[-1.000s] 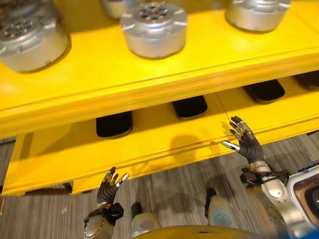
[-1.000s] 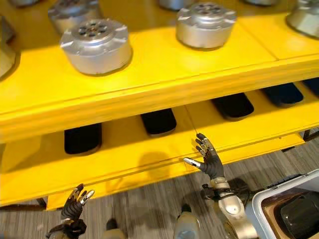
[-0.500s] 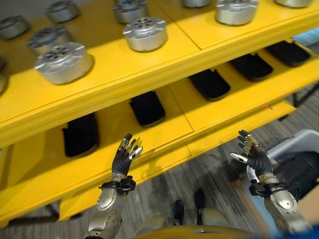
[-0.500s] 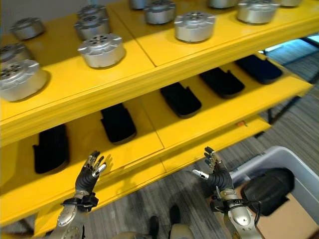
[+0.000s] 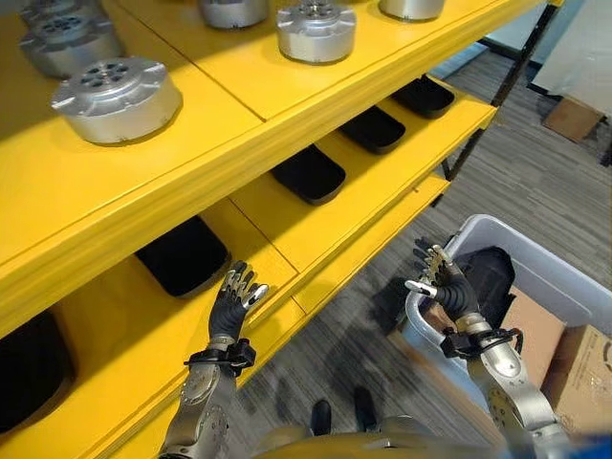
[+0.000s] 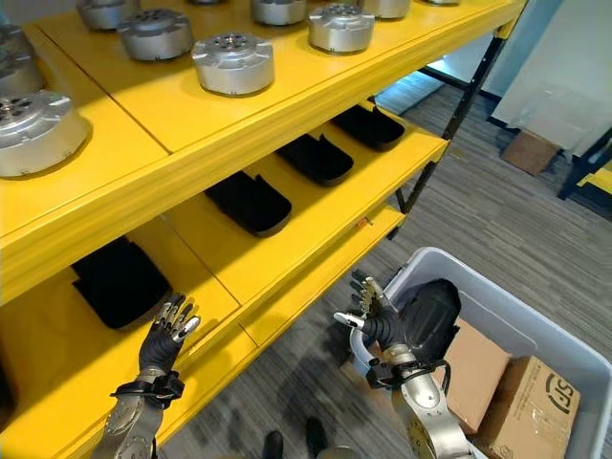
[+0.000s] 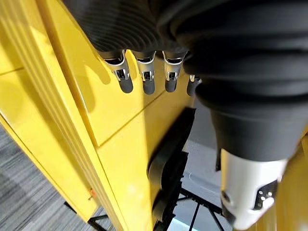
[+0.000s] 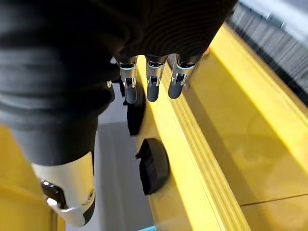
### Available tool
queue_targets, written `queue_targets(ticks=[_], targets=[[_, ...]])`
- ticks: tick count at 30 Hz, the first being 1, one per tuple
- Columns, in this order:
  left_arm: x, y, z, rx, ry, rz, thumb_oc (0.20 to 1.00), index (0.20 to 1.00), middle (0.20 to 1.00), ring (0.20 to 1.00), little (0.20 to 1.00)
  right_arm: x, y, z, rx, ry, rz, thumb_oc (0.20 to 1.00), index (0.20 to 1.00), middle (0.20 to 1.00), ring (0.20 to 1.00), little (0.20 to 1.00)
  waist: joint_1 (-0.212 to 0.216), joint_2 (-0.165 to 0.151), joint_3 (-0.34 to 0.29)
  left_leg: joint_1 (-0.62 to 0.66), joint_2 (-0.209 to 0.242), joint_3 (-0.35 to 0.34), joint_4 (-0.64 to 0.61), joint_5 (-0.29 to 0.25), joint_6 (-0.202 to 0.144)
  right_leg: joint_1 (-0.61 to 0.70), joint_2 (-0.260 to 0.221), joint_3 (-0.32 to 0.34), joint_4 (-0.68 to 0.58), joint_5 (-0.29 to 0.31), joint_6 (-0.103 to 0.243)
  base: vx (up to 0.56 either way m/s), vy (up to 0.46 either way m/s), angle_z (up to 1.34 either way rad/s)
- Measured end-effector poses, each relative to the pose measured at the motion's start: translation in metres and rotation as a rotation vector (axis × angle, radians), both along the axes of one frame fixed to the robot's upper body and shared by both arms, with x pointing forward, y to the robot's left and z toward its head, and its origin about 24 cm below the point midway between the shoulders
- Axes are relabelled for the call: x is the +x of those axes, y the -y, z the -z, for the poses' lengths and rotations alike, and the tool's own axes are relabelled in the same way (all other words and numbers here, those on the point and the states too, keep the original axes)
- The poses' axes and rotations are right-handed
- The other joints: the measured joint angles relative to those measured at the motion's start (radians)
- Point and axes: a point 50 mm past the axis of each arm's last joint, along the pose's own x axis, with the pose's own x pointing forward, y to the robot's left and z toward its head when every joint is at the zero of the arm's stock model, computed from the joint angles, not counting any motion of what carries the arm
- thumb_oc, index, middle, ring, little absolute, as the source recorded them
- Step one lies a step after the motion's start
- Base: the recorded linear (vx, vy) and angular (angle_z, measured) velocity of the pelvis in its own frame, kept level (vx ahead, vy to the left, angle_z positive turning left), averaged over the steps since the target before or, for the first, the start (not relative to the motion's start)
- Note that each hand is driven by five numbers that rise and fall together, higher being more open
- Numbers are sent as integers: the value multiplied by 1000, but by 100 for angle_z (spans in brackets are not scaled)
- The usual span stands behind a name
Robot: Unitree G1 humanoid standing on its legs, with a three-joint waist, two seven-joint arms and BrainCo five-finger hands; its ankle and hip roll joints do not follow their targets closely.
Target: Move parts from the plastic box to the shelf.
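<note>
- The plastic box, grey and open, is standing on the floor at 4 o'clock, with a black part lying inside.
- The right hand is hovering at its near rim, fingers spread and empty.
- The left hand is hanging open at 8 o'clock, near the yellow shelf carrying flat black parts.

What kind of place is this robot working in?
Probably a workshop or parts store: yellow shelving holds rows of round metal parts above black moulded parts, and a grey plastic box stands on the floor.
</note>
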Motion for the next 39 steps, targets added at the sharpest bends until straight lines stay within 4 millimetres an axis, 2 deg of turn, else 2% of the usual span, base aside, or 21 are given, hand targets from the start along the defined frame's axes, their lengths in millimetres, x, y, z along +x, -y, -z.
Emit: queue_targets(ticks=[2,3,4,6,7,8,10,11,13,14,15,18,26,28,29,30,31,33,35,37,39], targets=[[2,-2,-2,9,4,-3,1000,1000,1000,1000,1000,7,-5,-4,0,17,-19,1000,1000,1000,1000,1000,-5,4,10,1,3,34,0,0,0,-35,13,24,51,-2,5,-77,31,-83],[7,-5,-5,25,17,-4,1000,1000,1000,1000,1000,21,-15,-10,4,48,-50,1000,1000,1000,1000,1000,16,19,39,-3,27,125,0,3,5,-101,12,-65,134,-25,43,-74,-7,-132],[8,-6,-5,25,13,-11,1000,1000,1000,1000,1000,26,-17,-13,7,62,-52,1000,1000,1000,1000,1000,34,28,46,-5,37,173,2,-2,12,-139,-22,-206,201,-55,22,-59,-18,-143],[7,-6,-4,22,12,-15,1000,1000,1000,1000,1000,33,-20,-18,16,80,-50,1000,1000,1000,1000,1000,50,58,62,-13,46,246,21,-14,29,-200,-173,-454,328,-55,42,20,-11,-116],[8,-6,-4,20,13,-18,1000,1000,1000,1000,1000,31,-23,-15,19,65,-46,1000,1000,1000,1000,1000,42,76,69,-8,52,276,26,-29,24,-209,-313,-496,353,-25,92,58,-50,-115],[5,-9,-3,27,0,-23,1000,1000,1000,1000,1000,30,-27,-14,19,60,-57,1000,1000,1000,1000,1000,50,71,67,-5,53,313,26,-32,18,-209,-394,-566,343,-5,123,68,-55,-115],[-1,-14,1,30,-20,-46,1000,1000,1000,1000,1000,30,-32,-13,33,60,-59,1000,1000,1000,1000,1000,58,47,63,-1,48,354,30,-41,3,-198,-498,-622,300,39,192,83,-87,-87],[-1,-14,1,28,-23,-49,1000,1000,1000,1000,1000,28,-31,-11,32,51,-56,1000,1000,1000,1000,1000,47,30,58,0,48,355,29,-39,-6,-169,-510,-620,263,57,215,104,-137,-30],[1,-15,0,32,-15,-48,1000,1000,1000,1000,1000,16,-27,1,36,0,-37,1000,1000,1000,1000,1000,52,-34,38,16,45,356,23,-34,-54,-81,-459,-642,181,69,217,111,-205,2],[-1,-13,4,18,-31,-56,1000,1000,1000,1000,1000,14,-23,4,28,-16,-25,1000,1000,1000,1000,1000,47,-41,26,20,55,350,17,-36,-74,-45,-418,-655,111,72,171,119,-243,-16],[-4,-7,6,-3,-40,-49,1000,1000,1000,1000,1000,14,-17,3,20,-13,-1,1000,1000,1000,1000,1000,42,-18,18,14,97,334,19,-30,-93,-23,-353,-645,35,88,158,156,-288,-18],[-6,-1,9,-18,-56,-34,1000,1000,1000,1000,1000,13,-1,2,-19,-14,38,1000,1000,1000,1000,1000,29,-2,19,6,154,301,32,-27,-107,14,-268,-647,-45,112,115,86,-174,-25],[7,3,1,-27,-13,-21,1000,1000,1000,1000,1000,13,12,-4,-56,3,62,1000,1000,1000,1000,1000,-12,21,20,-32,228,266,107,-32,-124,-4,-199,-621,-45,76,68,57,-188,-14],[7,2,0,-23,-11,-23,1000,1000,1000,1000,1000,13,11,-5,-50,14,60,1000,1000,1000,1000,1000,-6,9,27,-90,239,254,237,-37,-136,-23,-192,-603,-40,62,54,18,-196,-34],[8,-3,-2,-13,2,-36,1000,1000,1000,1000,1000,18,10,-11,-46,44,57,1000,1000,1000,1000,1000,5,-2,66,-242,267,180,536,-41,-184,-56,-188,-564,39,8,6,91,5,-65],[7,-2,-1,-25,-3,-41,1000,1000,1000,1000,1000,15,13,-11,-52,43,65,1000,1000,1000,1000,1000,25,-32,95,-334,260,58,676,-33,-243,-43,-199,-534,30,15,-8,236,221,-68],[4,-1,2,-35,-14,-44,1000,1000,1000,1000,1000,15,17,-15,-51,61,86,1000,1000,1000,1000,1000,20,-42,99,-377,286,-5,424,-43,-236,-51,-192,-523,11,6,-9,203,212,-66],[7,4,2,-51,-12,-33,1000,1000,1000,1000,1000,20,22,-15,-51,66,132,1000,1000,1000,1000,1000,27,-28,129,-375,383,-4,151,41,-224,-45,-156,-478,17,2,-13,188,349,-86],[8,4,2,-51,-10,-38,1000,1000,1000,1000,1000,16,29,-15,-66,69,154,1000,1000,1000,1000,1000,22,6,130,-343,415,13,55,84,-248,-51,-142,-432,19,-5,20,161,342,-117],[9,7,1,-65,1,-62,1000,1000,1000,1000,1000,6,42,-9,-96,35,201,1000,1000,1000,1000,1000,8,88,119,-233,361,96,15,138,-243,-23,-150,-359,-35,35,91,202,400,-123],[21,0,-9,-26,48,-54,1000,1000,1000,1000,1000,-3,26,2,-36,-6,189,1000,1000,1000,1000,1000,-9,11,141,-212,268,128,3,136,-223,-15,-239,-358,-41,46,115,24,251,-24]])
